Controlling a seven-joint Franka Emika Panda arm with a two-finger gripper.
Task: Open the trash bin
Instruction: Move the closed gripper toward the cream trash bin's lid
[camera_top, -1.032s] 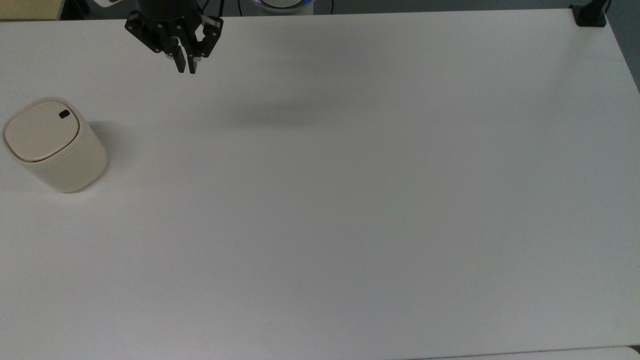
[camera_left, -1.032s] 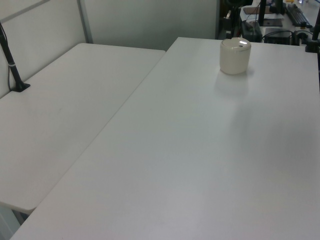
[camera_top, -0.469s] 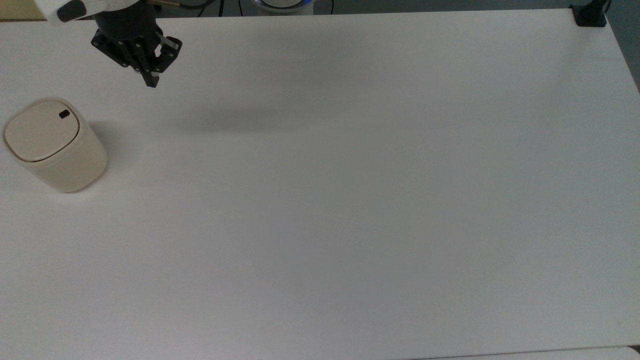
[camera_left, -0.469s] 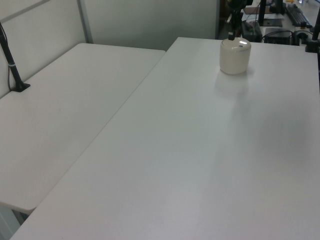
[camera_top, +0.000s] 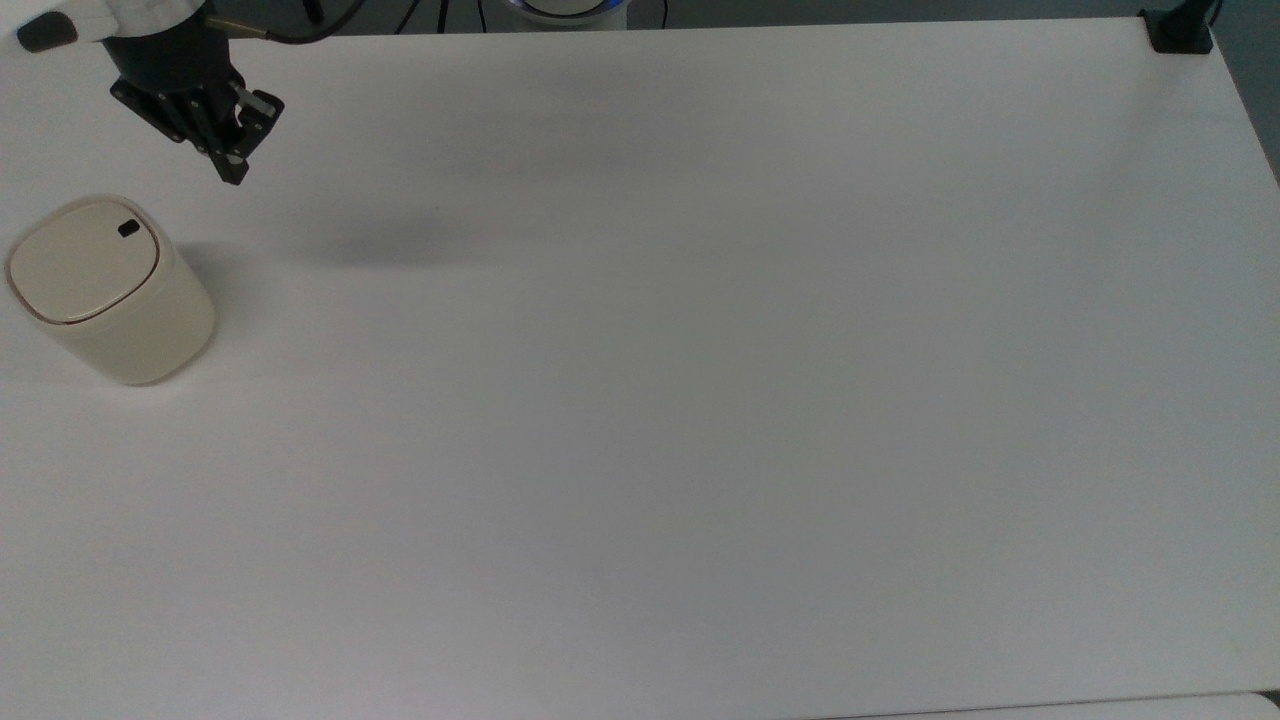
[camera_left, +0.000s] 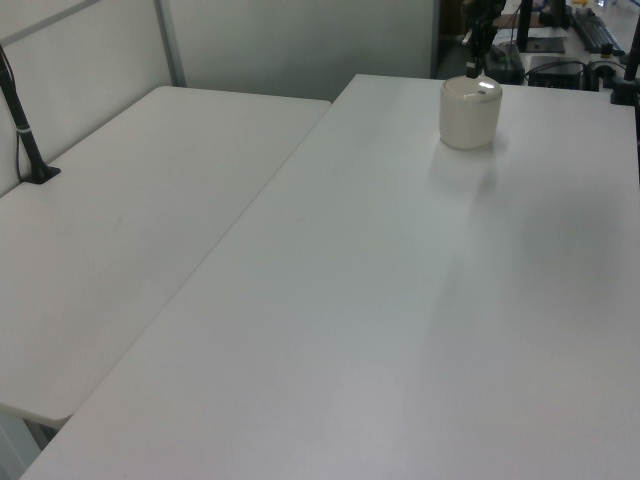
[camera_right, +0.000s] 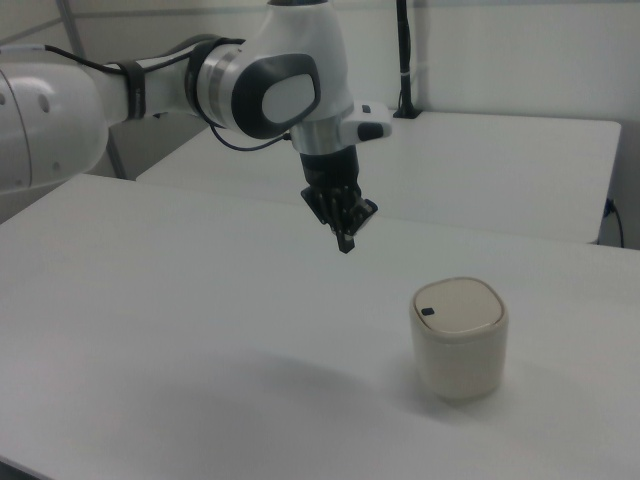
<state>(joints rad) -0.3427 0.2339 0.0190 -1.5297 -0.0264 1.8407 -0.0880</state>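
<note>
Upright on the white table, the trash bin stands with its long axis vertical, lid flat and closed on top. In the top view it sits at about 9 o'clock of the table, close to the top view's left edge; in the right view it stands at about 4 o'clock, and in the left view near 1 o'clock on the far part of the table. Its small black button lies at the lid's 1 o'clock corner in the top view — the corner turned toward the arm — and at about 9 o'clock of the lid in the right view.

The gripper hangs above the table at the bin's 1 o'clock in the top view, apart from the lid, nothing held. Its jaws point downward and look pressed together, with no gap between the tips in the right view. A soft shadow lies on the table at the bin's 3 o'clock in the top view.

Compared with a second ago, the gripper has travelled toward the top view's left — from well off the bin to a spot near the button corner — and the jaws, then slightly parted, have closed. The bin has not shifted and its lid is as shut as before.
</note>
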